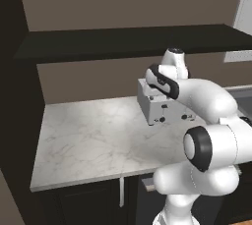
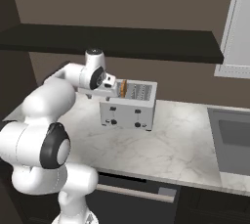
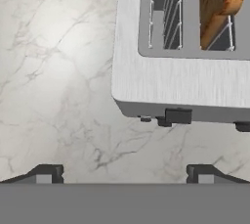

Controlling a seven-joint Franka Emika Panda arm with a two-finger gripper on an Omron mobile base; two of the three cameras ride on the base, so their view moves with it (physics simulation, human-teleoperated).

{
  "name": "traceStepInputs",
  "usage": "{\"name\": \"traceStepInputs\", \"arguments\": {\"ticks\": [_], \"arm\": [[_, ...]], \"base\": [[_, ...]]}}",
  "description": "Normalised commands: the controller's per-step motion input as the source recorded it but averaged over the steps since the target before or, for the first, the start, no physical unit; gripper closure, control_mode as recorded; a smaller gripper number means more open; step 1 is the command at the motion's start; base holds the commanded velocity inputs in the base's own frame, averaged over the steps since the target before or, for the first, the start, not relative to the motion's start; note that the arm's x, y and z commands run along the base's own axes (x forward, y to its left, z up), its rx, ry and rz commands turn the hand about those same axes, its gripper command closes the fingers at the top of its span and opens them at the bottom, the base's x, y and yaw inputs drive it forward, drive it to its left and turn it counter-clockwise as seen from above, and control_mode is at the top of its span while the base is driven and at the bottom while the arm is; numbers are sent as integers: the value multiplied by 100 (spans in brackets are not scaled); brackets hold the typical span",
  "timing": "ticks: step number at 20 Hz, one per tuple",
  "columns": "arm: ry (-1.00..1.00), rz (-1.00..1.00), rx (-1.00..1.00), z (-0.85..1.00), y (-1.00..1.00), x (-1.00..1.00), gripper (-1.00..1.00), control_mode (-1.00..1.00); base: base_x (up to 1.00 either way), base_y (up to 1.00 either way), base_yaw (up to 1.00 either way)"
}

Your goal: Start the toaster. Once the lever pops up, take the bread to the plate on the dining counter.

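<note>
The silver-grey toaster (image 2: 129, 106) (image 1: 160, 107) (image 3: 176, 86) stands on a marble worktop near the back wall. The tan bread (image 2: 123, 88) (image 3: 219, 0) stands upright in one slot and sticks out above it. The slot beside it is empty. A dark lever (image 3: 178, 116) juts from the toaster's front face. My gripper (image 3: 124, 174) is open with nothing between its fingers. It hovers above the worktop just in front of the toaster, and the lever lies between the fingertips and slightly beyond them. The plate and the dining counter are out of view.
The marble worktop (image 2: 171, 149) (image 1: 88, 135) spreads wide to the toaster's left. A built-in sink (image 2: 234, 137) lies at the right. A dark shelf (image 2: 122, 42) runs above the toaster. My arm hides part of the toaster in the left base view.
</note>
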Motion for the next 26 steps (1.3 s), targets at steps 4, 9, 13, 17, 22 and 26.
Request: {"name": "traceStepInputs", "arguments": {"ticks": [4, 9, 13, 17, 22, 26], "arm": [[0, 0, 0, -30, 0, 15, -100, -100], [0, 0, 0, -29, -1, 13, -100, -100], [-1, 0, 0, -26, -2, 2, -100, -100], [-3, 0, 0, -23, -2, 0, -100, -100], [-3, 0, 0, -18, -7, 0, -100, -100], [-2, 0, 0, -16, -8, 3, -100, -100]], "base": [[0, 0, 0], [0, 0, 0], [0, 0, 0], [0, 0, 0], [0, 0, 0], [0, 0, 0]]}}
